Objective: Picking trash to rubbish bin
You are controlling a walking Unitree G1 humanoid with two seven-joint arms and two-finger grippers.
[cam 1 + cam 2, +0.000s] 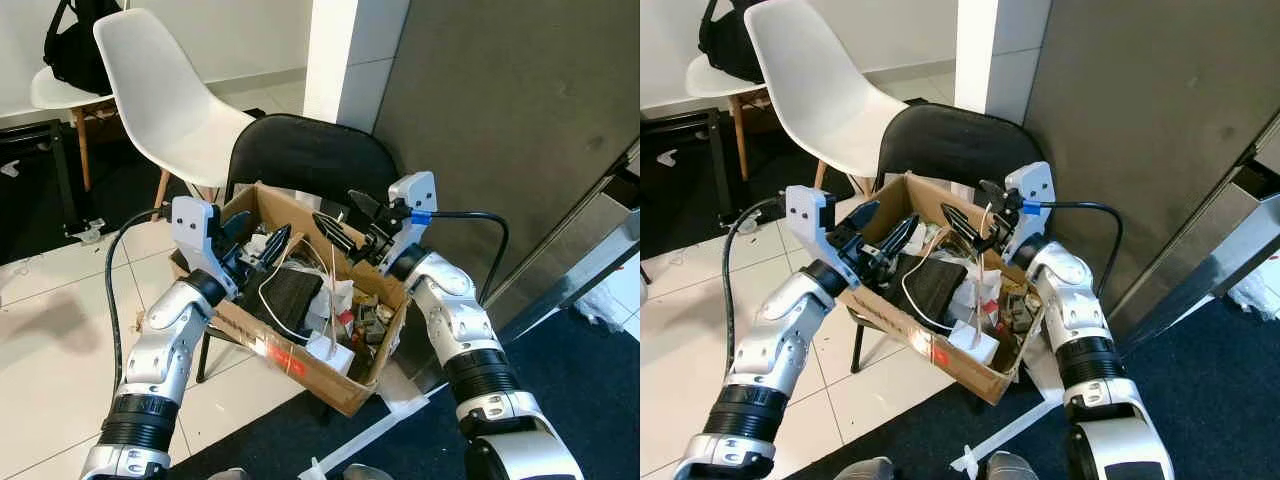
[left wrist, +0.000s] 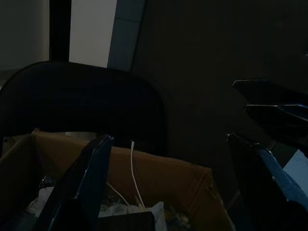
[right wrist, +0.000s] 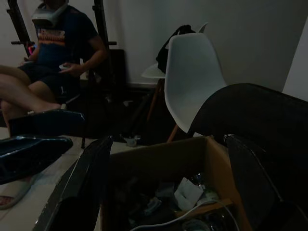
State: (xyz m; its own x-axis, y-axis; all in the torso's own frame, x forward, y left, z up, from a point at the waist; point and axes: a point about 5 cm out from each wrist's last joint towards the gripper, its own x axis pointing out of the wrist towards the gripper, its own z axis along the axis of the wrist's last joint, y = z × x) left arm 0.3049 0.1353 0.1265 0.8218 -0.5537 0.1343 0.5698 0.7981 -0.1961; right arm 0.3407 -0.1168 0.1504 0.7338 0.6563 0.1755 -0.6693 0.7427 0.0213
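White tile floor [image 1: 50, 330] met dark carpet [image 1: 600, 380] near the right. A black chair [image 1: 310, 155] stood before a grey wall panel [image 1: 500, 120] and white pillar [image 1: 335, 55]. Two white shell chairs [image 1: 165, 95] behind; a black bag [image 1: 75, 40] on the farther one.

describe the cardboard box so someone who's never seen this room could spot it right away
Find the black chair in front of the white pillar, beside a white shell chair. The cardboard box sits on its seat, open-topped, between the left pincer and right pincer. It alone is brown, stuffed with paper scraps and white cable.
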